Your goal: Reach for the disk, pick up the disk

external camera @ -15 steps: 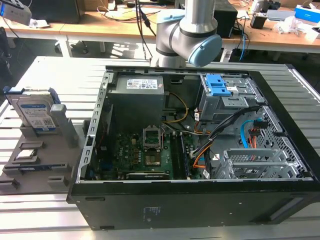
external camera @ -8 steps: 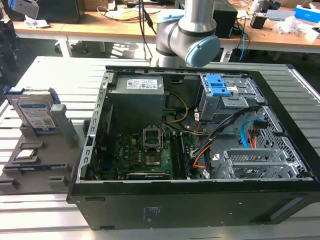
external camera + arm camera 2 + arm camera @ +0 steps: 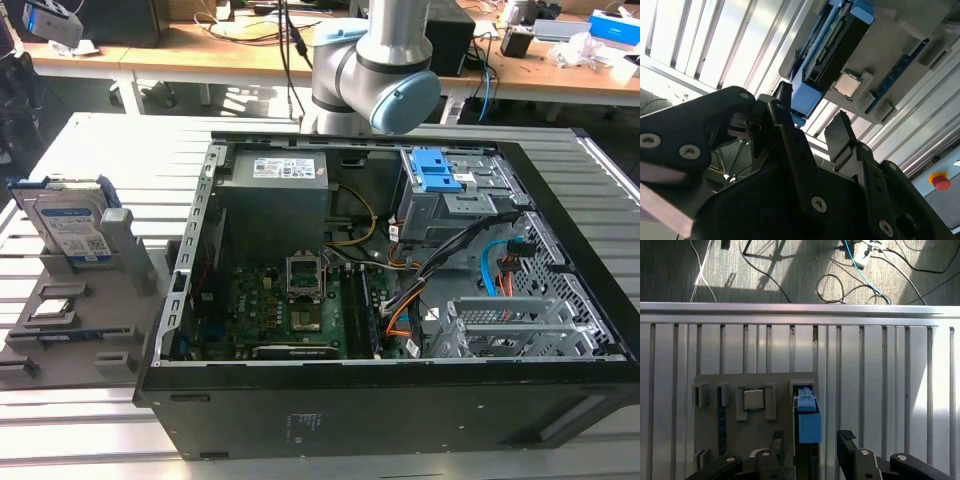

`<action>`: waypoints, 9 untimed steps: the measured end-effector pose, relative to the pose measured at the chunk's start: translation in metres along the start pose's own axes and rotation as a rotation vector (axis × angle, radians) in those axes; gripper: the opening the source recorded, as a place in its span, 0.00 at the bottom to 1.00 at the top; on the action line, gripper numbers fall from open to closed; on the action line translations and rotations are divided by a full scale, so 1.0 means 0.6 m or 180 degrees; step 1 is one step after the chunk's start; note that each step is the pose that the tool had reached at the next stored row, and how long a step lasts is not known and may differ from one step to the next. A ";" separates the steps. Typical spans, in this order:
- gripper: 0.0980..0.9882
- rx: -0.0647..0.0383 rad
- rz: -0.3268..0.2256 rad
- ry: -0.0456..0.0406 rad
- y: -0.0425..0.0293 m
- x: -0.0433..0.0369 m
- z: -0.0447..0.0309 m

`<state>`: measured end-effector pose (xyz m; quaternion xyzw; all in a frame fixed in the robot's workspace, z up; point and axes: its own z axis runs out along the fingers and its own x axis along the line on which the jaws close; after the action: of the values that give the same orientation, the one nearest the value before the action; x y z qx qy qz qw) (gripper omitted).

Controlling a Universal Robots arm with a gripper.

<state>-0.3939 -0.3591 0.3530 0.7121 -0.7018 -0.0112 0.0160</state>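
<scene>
The disk (image 3: 70, 225) stands on edge in a grey holder (image 3: 90, 310) on the slatted table, at the exterior view's left. It is silver with a white-and-blue label and a blue bracket. In the first wrist view the disk (image 3: 807, 415) shows edge-on, its blue bracket towards the camera, in line with the gap of my gripper (image 3: 811, 440). The black fingers (image 3: 846, 439) stand apart with nothing between them. In the second wrist view the open gripper (image 3: 810, 120) is still some way off the disk (image 3: 835, 45).
An open computer case (image 3: 400, 300) fills the middle of the table, with my arm (image 3: 375, 60) behind it. The holder also carries a processor chip (image 3: 754, 399) beside the disk. A red button (image 3: 940, 181) sits off the table. Cables lie on the floor (image 3: 850, 285).
</scene>
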 end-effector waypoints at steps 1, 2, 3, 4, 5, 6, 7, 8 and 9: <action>0.50 0.0000 -0.0001 0.0000 0.000 0.000 0.003; 0.50 -0.0001 -0.0003 0.0000 0.000 0.002 0.007; 0.50 -0.0002 -0.0004 0.0000 0.000 0.002 0.010; 0.50 -0.0003 -0.0006 0.0000 -0.001 0.003 0.015; 0.50 -0.0004 -0.0010 0.0000 -0.001 0.005 0.022; 0.50 -0.0005 -0.0015 0.0000 -0.001 0.005 0.025; 0.50 -0.0005 -0.0019 0.0000 -0.002 0.005 0.028; 0.50 -0.0005 -0.0024 0.0000 -0.002 0.005 0.032; 0.50 -0.0005 -0.0027 0.0001 -0.002 0.005 0.035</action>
<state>-0.3935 -0.3621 0.3319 0.7151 -0.6988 -0.0117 0.0166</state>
